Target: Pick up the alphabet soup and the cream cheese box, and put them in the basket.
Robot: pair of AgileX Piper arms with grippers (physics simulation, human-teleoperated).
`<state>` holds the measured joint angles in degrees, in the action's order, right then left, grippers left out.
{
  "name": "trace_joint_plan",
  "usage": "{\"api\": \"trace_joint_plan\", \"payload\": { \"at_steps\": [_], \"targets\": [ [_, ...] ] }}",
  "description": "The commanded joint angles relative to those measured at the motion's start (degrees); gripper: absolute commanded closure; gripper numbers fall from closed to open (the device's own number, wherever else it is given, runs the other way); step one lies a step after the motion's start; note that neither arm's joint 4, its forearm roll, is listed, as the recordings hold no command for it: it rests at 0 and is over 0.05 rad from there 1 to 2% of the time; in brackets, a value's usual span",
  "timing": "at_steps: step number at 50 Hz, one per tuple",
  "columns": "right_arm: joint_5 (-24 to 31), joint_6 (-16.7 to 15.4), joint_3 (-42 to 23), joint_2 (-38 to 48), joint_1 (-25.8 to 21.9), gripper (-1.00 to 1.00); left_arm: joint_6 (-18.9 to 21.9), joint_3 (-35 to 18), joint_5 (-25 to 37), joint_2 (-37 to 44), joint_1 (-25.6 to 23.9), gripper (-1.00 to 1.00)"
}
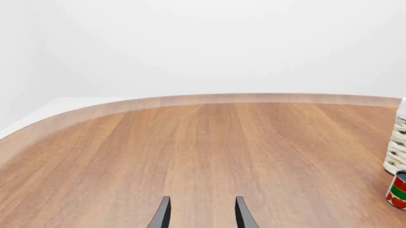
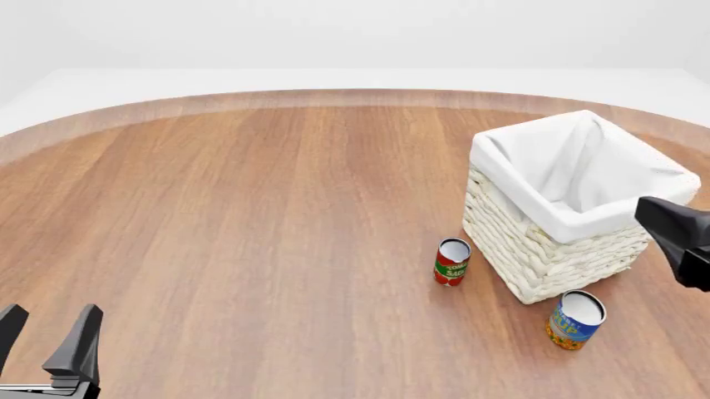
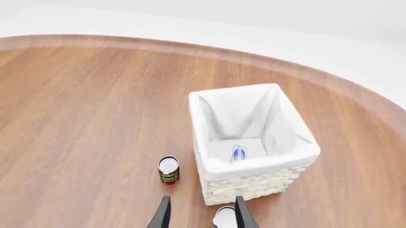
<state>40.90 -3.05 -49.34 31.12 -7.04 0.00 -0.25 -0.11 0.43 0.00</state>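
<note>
My right fingers [image 3: 199, 213] spread wide, empty, above the alphabet soup [image 3: 223, 217]; my left fingers [image 1: 201, 213] gape too, holding nothing.

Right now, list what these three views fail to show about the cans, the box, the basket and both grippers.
- Cream cheese box: seen only in the right wrist view, on the basket's floor; the basket wall hides it in front view.
- Alphabet soup: cut by the right wrist view's edge, behind a finger.
- Right gripper: only the tips show; front view shows just its dark body.
- Red-and-green can: cropped in the left wrist view.
- Left gripper: partly cut off in front view.
</note>
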Motion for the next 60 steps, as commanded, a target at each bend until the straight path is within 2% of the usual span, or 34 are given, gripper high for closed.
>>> {"api": "trace_joint_plan", "payload": {
  "at_steps": [1, 35, 36, 37, 60],
  "targets": [
    [0.1, 0.5, 1.4, -1.4, -0.4, -1.0, 0.0, 0.0, 0.0, 0.0, 0.0, -1.0],
    [-0.6, 1.4, 2.7, -1.8, -0.7, -1.0, 0.0, 0.0, 0.0, 0.0, 0.0, -1.0],
    [-23.6, 21.8, -14.5, 21.2, -17.1, -1.0, 0.0, 0.0, 0.0, 0.0, 0.0, -1.0],
    [-1.2, 1.4, 3.5, -1.8, -0.7, -1.0, 0.0, 0.0, 0.0, 0.0, 0.0, -1.0],
    [3.0, 0.2, 1.9, -4.0, -0.5, -1.0, 0.0, 0.0, 0.0, 0.0, 0.0, -1.0]
  ]
}}
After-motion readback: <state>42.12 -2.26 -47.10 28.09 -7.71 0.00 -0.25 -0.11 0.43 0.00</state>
